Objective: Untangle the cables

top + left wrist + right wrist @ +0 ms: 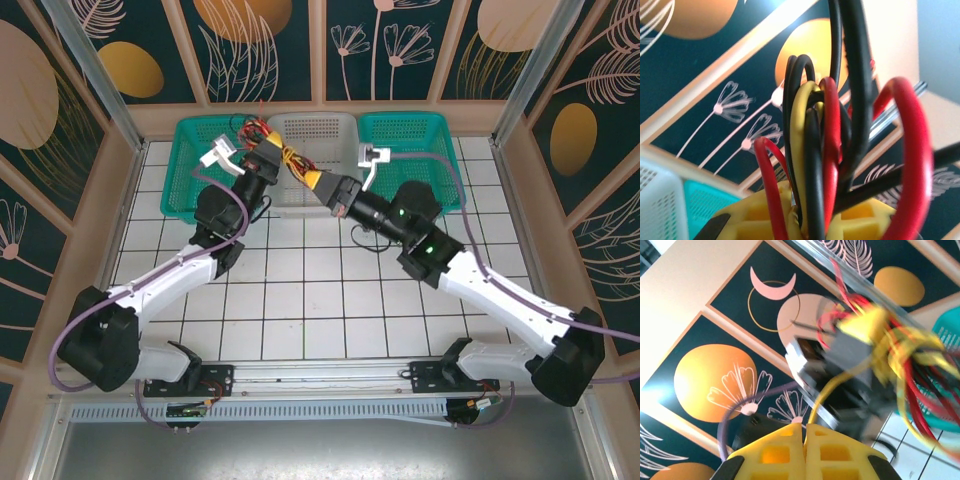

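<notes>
**Looped cables (822,150) crowd the left wrist lens**

Red, black and yellow strands rise in tight loops right in front of the left wrist camera. They come up from between the yellow fingers of the left gripper (800,222), whose jaws are clamped on the bundle.

On the right wrist camera, the right gripper (803,450) has its two yellow fingers pressed flat together. A single yellow wire (826,390) comes out of the seam between them, pinched there. It climbs to a blurred mass of red and yellow strands around a grey and yellow block. That block is probably the other gripper, though the blur makes this uncertain.

From above, both arms reach forward and inward, and their grippers meet tip to tip over the grey basket (315,128) at the far side of the tiled table (300,300). The tangle hangs in the air between the two grippers, above the basket's left half and clear of the tiles. A teal basket (188,170) sits against the grey one on the left, and a second teal basket (425,135) sits against it on the right. Some loose red strands stick up beyond the left gripper, toward the back wall.
</notes>
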